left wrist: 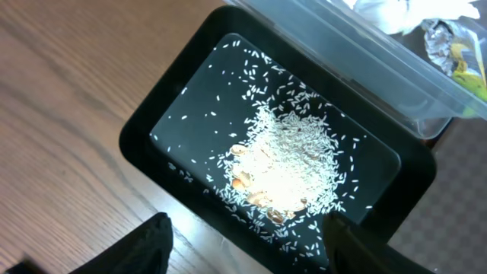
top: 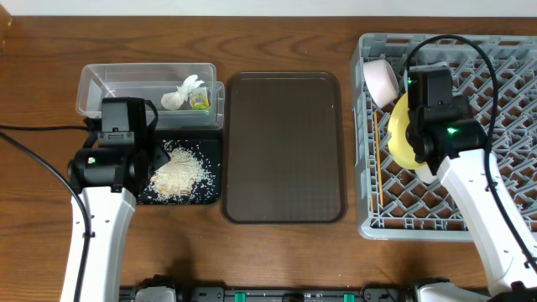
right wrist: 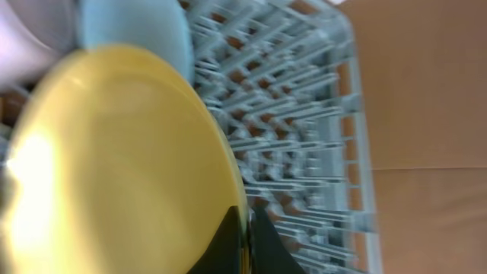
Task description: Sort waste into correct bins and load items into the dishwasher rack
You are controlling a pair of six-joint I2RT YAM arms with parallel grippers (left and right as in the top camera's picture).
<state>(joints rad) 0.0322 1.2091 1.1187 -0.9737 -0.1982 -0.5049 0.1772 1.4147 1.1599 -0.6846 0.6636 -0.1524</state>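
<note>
At 3 o'clock on the surface: rack [top: 503, 84], with the plate [right wrist: 114, 152] standing on edge among its pegs.
Right hand [right wrist: 245, 245]: narrow, a finger on either side of the plate's rim.
Beside the plate: blue bowl [right wrist: 137, 30] at its 12 o'clock, white bowl [top: 380, 80] near the rack's 10 o'clock corner.
Left hand [left wrist: 247, 228]: wide and empty, hanging over the black tray [left wrist: 152, 129].
Waste: rice [left wrist: 293, 160] heaped in the black tray; tissue [top: 183, 91] and wrapper [top: 199, 101] in the clear tub [top: 109, 80] just beyond it, all at about 9 to 10 o'clock.
Centre: brown tray [top: 284, 147], nothing on it.
Step in hand: probably seating the plate upright; sorting looks done.
Next move: likely let go once the pegs carry the plate, then draw straight up so the rim is not dragged over.
Cup: cannot be found.
</note>
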